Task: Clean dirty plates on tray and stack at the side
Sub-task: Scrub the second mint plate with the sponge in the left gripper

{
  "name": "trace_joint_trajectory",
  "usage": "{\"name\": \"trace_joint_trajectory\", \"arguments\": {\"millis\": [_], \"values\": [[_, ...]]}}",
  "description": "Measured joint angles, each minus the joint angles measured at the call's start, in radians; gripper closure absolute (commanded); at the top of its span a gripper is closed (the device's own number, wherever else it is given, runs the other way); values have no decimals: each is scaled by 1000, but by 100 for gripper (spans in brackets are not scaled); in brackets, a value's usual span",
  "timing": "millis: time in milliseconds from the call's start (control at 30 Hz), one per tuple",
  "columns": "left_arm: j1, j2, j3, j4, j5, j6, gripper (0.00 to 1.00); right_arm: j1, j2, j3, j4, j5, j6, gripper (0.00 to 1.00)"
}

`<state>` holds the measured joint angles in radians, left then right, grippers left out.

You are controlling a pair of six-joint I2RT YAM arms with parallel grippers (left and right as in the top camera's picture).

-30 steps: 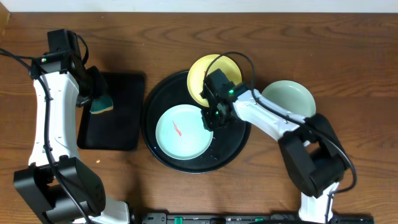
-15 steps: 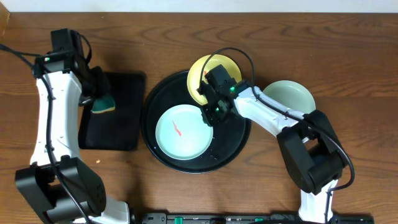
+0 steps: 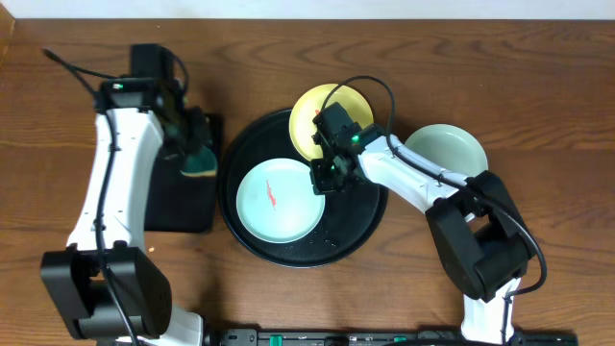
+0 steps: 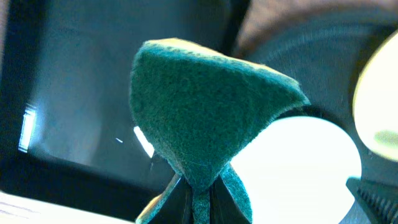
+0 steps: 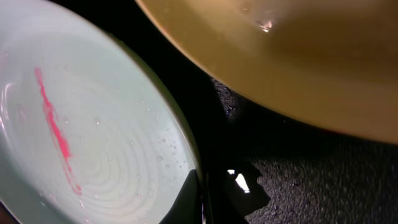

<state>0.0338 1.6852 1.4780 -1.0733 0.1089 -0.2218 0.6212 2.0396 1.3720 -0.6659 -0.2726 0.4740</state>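
A mint-blue plate point(image 3: 277, 198) with a red smear lies in the round black tray point(image 3: 351, 231); it also shows in the right wrist view point(image 5: 93, 137). My right gripper point(image 3: 323, 178) is shut on this plate's right rim point(image 5: 198, 193). A yellow plate point(image 3: 325, 108) leans on the tray's far rim and fills the top of the right wrist view point(image 5: 280, 56). A second mint-blue plate point(image 3: 447, 152) sits on the wood to the right. My left gripper point(image 3: 195, 149) is shut on a green sponge point(image 4: 199, 112) at the tray's left edge.
A rectangular black tray point(image 3: 178, 197) lies left of the round tray, under my left arm. The table's far edge runs along the top of the overhead view. Cables trail from both arms.
My left arm has swung right with the sponge, from the rectangular tray's left edge to its right edge beside the round tray. The smeared plate has shifted slightly in the right gripper's hold.
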Motion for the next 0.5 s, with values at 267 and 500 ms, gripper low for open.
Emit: {"name": "trace_joint_trajectory", "arguments": {"millis": [267, 500], "values": [[-151, 0, -171, 103, 17, -127, 92, 8, 0, 2, -4, 22, 60, 99], [-266, 0, -309, 246, 20, -235, 93, 8, 0, 2, -5, 22, 69, 99]]}}
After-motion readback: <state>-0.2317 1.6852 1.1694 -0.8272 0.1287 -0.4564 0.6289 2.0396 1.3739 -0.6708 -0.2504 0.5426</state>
